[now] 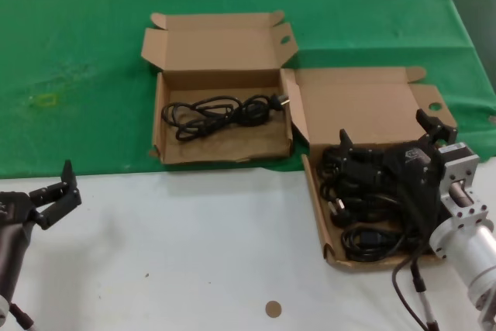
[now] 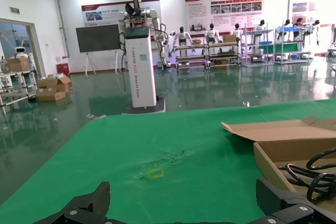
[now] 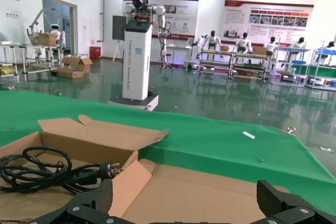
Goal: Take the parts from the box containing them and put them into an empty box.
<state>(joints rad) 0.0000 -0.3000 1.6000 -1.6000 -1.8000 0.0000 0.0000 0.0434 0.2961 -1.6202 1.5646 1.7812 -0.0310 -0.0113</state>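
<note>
Head view shows one cable [image 1: 221, 110] already in the empty box [image 1: 161, 125]; several remain in the box containing them [image 1: 314, 207], beneath the released right gripper [image 1: 387, 141]. Left gripper [image 1: 58, 191] idles, also released.

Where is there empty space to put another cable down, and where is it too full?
The left box holds one cable across its middle; the cardboard floor nearer the robot is bare. The right box is crowded with cables, with the open right gripper over them. The left gripper waits, open, over the white tabletop.
</note>
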